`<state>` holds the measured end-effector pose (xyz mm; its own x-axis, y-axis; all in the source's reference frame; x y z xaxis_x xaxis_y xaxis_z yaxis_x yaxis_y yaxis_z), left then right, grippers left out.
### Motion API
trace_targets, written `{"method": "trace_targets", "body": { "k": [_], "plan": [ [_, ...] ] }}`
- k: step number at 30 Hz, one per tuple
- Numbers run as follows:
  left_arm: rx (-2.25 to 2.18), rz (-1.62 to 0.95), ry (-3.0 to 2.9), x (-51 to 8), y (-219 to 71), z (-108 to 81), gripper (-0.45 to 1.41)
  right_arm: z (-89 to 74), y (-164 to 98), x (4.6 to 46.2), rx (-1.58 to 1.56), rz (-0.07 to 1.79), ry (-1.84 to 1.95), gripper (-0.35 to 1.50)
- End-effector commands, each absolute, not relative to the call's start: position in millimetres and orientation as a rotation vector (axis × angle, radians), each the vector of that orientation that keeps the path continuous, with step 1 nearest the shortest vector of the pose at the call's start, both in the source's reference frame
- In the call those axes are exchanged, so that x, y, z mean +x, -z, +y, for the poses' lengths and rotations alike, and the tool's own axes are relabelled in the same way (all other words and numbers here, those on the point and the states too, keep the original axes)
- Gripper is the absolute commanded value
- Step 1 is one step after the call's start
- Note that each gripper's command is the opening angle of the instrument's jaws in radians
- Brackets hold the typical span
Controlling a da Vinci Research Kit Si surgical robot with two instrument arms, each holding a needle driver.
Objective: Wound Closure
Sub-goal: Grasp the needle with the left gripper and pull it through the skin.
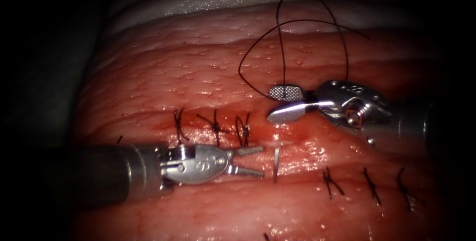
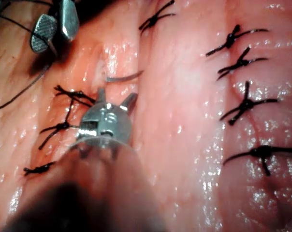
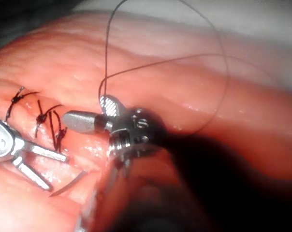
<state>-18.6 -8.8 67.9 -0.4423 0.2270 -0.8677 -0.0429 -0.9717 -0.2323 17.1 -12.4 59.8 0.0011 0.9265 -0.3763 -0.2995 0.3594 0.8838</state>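
Left tool (image 1: 248, 160) nearest endoscope, jaws parted, held nothing, tips just beside needle (image 1: 275, 162). Needle stood in tissue (image 1: 208, 62) at open stretch of cut (image 1: 290, 134), right of three stitches (image 1: 215, 127), one end exposed. Right tool (image 1: 283, 103) above cut, jaws spread, empty; thread (image 1: 307, 20) looped behind it. Judged step: needle through tissue, awaiting pickup; next move needs firm grip on exposed end. Left wrist view showed needle's curve lying across cut (image 2: 124, 76) plus second stitch row (image 2: 242, 77); right wrist view showed thread arc (image 3: 184, 58).

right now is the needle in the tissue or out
In: the needle stands in the tissue just right of the open left tool, one end buried; neither tool holds it.
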Motion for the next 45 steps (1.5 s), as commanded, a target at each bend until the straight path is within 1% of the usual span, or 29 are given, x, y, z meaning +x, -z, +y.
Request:
{"method": "trace_targets", "body": {
  "k": [1,3,4,5,8,12,14,16,18,19,22,23,24,25,26,31,35,38,40,42,45],
  "plan": [
    [-1.586,-0.259,-2.543,-19.1,-68.2,-8.9,0.29,-11.1,-60.7,16.0,0.671,1.194,-1.094,1.13],
    [-1.611,-0.254,-2.557,-19.1,-68.0,-9.0,0.31,-10.1,-60.8,14.4,0.656,1.2,-1.101,1.13],
    [-1.639,-0.249,-2.568,-19.4,-67.7,-9.1,0.37,-9.5,-60.9,13.0,0.647,1.219,-1.116,1.11],
    [-1.65,-0.245,-2.574,-19.6,-67.6,-9.1,0.37,-9.3,-61.0,12.6,0.639,1.219,-1.124,1.11],
    [-1.682,-0.222,-2.597,-20.5,-67.4,-8.8,0.51,-9.1,-61.3,11.5,0.629,1.213,-1.13,1.08],
    [-1.711,-0.221,-2.598,-21.6,-67.3,-8.4,0.53,-9.5,-61.8,10.9,0.611,1.214,-1.135,1.03],
    [-1.713,-0.22,-2.596,-22.1,-67.4,-8.3,0.53,-9.7,-62.1,10.8,0.604,1.214,-1.135,0.96],
    [-1.728,-0.225,-2.589,-22.8,-67.7,-8.0,0.46,-10.1,-62.6,10.9,0.59,1.213,-1.138,0.9],
    [-1.73,-0.225,-2.588,-23.0,-67.8,-7.9,0.43,-10.2,-62.8,10.9,0.588,1.213,-1.138,0.88],
    [-1.744,-0.232,-2.582,-23.3,-68.1,-7.7,0.31,-10.4,-63.2,11.0,0.583,1.215,-1.136,0.81],
    [-1.754,-0.234,-2.578,-23.9,-68.5,-7.3,0.16,-10.9,-63.7,11.2,0.572,1.218,-1.135,0.76],
    [-1.768,-0.247,-2.568,-24.2,-68.8,-7.1,-0.16,-11.2,-64.0,11.3,0.567,1.22,-1.133,0.73],
    [-1.768,-0.247,-2.568,-24.2,-68.8,-7.1,-0.16,-11.2,-64.0,11.3,0.567,1.22,-1.133,0.73],
    [-1.768,-0.272,-2.546,-24.3,-69.0,-6.9,-0.35,-11.3,-64.1,11.4,0.565,1.221,-1.132,0.73],
    [-1.75,-0.345,-2.481,-24.3,-69.4,-6.1,-0.45,-12.0,-64.6,11.5,0.554,1.223,-1.13,0.66],
    [-1.661,-0.58,-2.254,-23.4,-68.8,-3.3,-0.45,-13.8,-64.8,11.9,0.573,1.227,-1.159,0.49],
    [-1.679,-0.755,-2.128,-23.4,-67.5,-2.5,-0.45,-14.7,-64.7,12.0,0.589,1.226,-1.179,0.46],
    [-1.489,-0.958,-1.856,-23.6,-65.1,-1.7,-0.45,-15.1,-64.5,12.1,0.59,1.226,-1.183,0.43],
    [-1.354,-1.063,-1.784,-23.6,-64.0,-1.3,-0.45,-15.3,-64.5,12.2,0.593,1.226,-1.188,0.41],
    [-1.331,-1.074,-1.777,-23.6,-63.8,-1.2,-0.45,-15.4,-64.5,12.2,0.593,1.226,-1.188,0.41],
    [-1.237,-1.177,-1.678,-23.6,-63.0,-1.0,-0.45,-15.6,-64.5,12.2,0.595,1.226,-1.191,0.32]
  ]
}}
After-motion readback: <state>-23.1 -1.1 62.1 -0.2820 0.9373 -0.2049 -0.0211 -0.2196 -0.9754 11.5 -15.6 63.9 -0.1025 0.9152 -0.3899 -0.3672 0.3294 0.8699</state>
